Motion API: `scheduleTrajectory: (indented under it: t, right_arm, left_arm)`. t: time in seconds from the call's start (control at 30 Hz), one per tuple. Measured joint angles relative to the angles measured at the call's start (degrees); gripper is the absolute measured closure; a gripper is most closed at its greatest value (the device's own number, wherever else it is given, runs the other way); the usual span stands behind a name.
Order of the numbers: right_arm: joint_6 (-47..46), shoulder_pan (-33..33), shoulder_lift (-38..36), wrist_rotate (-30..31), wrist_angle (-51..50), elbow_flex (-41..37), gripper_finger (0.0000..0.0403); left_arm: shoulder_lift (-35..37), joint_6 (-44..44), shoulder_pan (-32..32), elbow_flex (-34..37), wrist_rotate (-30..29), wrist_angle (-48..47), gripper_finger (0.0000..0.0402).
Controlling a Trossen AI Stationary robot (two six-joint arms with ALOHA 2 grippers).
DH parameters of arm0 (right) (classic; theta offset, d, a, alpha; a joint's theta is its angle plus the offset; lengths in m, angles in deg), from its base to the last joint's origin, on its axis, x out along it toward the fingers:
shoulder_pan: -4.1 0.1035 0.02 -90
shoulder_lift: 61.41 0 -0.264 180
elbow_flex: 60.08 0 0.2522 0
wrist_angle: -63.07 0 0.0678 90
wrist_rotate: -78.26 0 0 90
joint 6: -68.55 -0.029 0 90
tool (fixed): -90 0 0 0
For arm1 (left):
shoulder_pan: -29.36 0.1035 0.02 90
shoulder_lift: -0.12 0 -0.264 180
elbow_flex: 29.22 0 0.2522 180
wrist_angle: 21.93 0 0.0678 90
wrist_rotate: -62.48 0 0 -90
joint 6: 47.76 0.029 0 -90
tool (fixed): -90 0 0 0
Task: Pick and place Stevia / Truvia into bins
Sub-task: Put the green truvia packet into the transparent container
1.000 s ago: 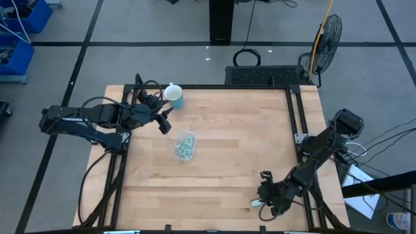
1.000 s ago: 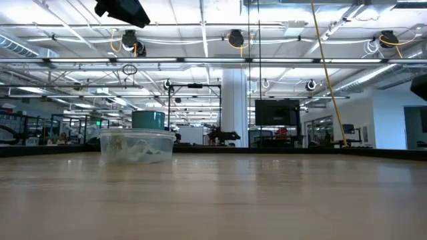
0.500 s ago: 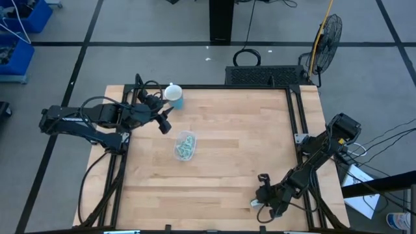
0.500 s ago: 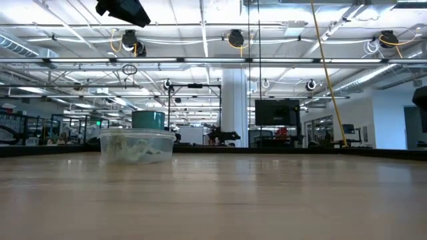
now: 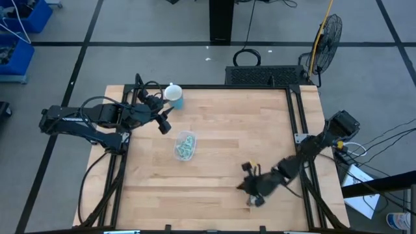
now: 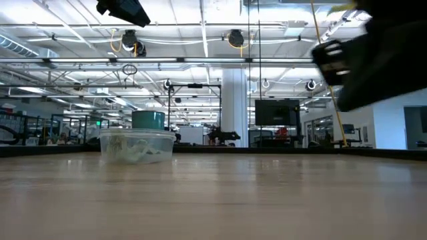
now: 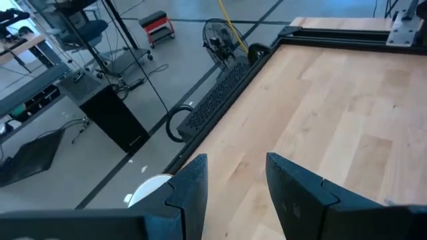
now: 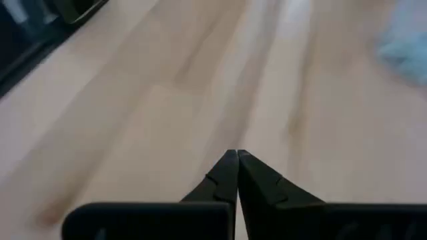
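The clear bin (image 5: 185,145) stands left of the table's middle, its flat bottom on the wood, with several pale green Stevia sachets (image 6: 137,152) inside. My right gripper (image 5: 250,185) hovers over the near right part of the table. Its fingers (image 8: 235,157) are shut, with nothing visible between the tips. A small pale thing (image 5: 254,201) lies beside it; whether it is a sachet I cannot tell. My left gripper (image 7: 233,193) waits open near the far left, above the table (image 5: 227,123).
A light blue cup with a white inside (image 5: 173,95) stands at the far left edge, behind the bin in the low view (image 6: 148,120). Black frame rails (image 5: 300,123) run along the table's sides. Bare wood lies between the bin and my right gripper.
My right gripper has swung from near the table's front edge toward the left and a little toward the far edge. The right arm now shows blurred at the upper right of the low view. The bin, the cup and my left arm have kept still.
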Motion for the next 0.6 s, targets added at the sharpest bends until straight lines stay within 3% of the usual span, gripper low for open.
scheduleTrajectory:
  t: [0.07,0.17,0.33,0.5,0.6]
  right_arm:
    - [2.17,-3.93,-0.02,-3.48,1.49,0.06,0.0402]
    - [-3.85,-7.17,-0.05,-9.63,-2.75,0.02,0.0397]
    - [-16.56,-5.05,-1.53,-15.03,-9.36,0.02,0.0373]
    - [-29.56,1.56,-3.37,-15.83,-9.62,0.04,0.0336]
    - [-31.35,4.93,-2.99,-11.78,-12.55,0.04,0.0309]
  left_arm:
    - [0.01,-0.08,0.0,0.0,0.02,-0.09,0.0243]
    - [0.0,-1.33,0.0,0.0,1.21,-0.93,0.0243]
    - [-0.01,-1.74,0.0,0.0,3.36,-2.38,0.0243]
    - [0.01,-1.82,-0.01,1.26,3.16,-1.39,0.0243]
    - [0.01,-1.8,0.0,2.51,3.04,-0.13,0.0243]
